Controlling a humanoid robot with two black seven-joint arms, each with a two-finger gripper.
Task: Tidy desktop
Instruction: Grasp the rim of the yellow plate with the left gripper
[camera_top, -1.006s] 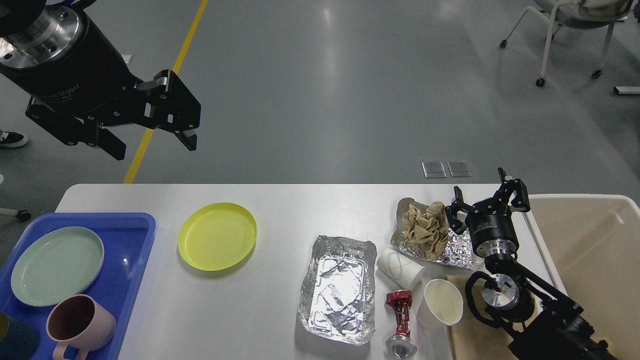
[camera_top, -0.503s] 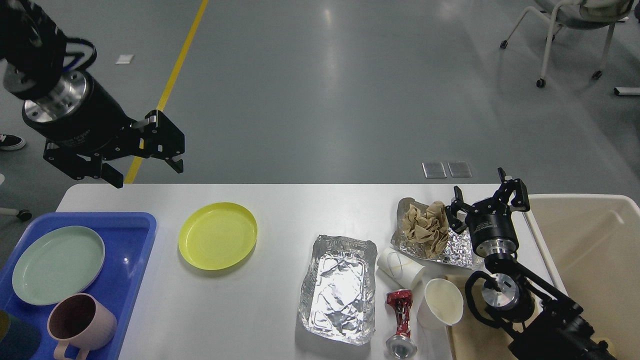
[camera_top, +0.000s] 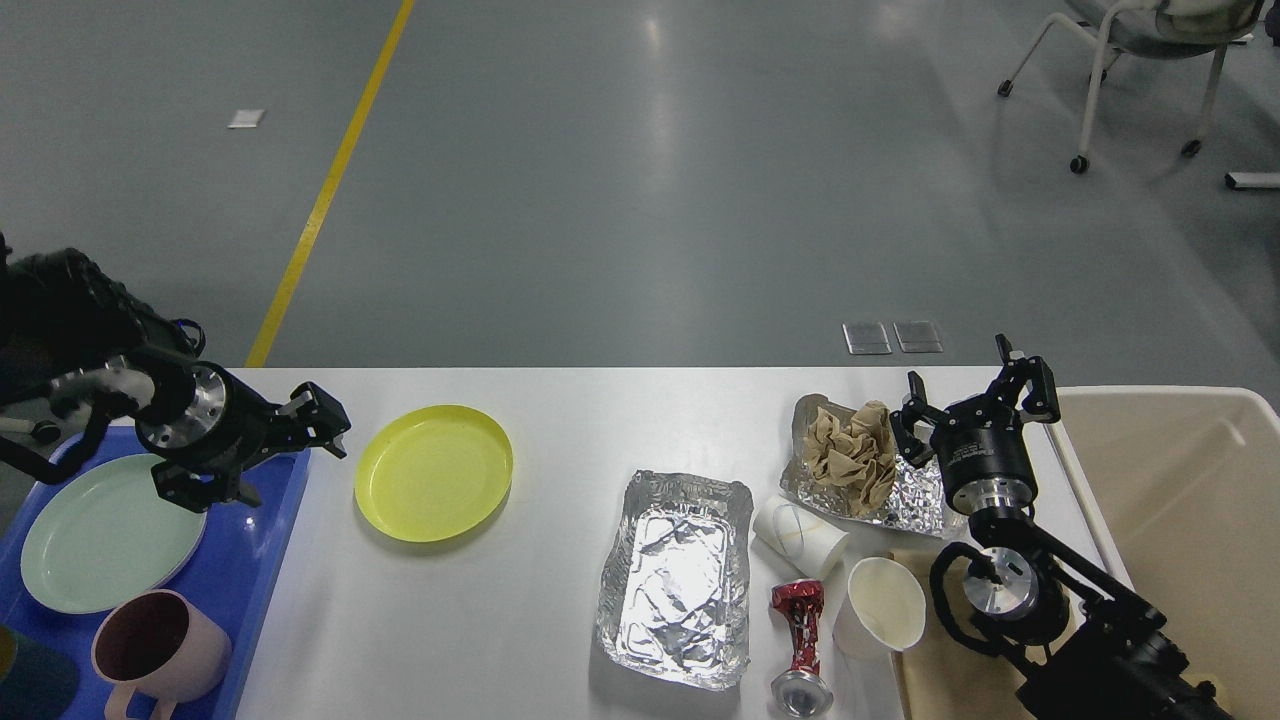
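White desktop (camera_top: 560, 600) lies beneath both arms: left gripper (camera_top: 290, 450), jaws apart, hangs over the blue tray (camera_top: 262, 560); right gripper (camera_top: 975, 395), fingers spread, beside crumpled paper (camera_top: 850, 450).

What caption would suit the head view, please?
Left gripper near yellow plate; right gripper open beside crumpled paper on the desktop.
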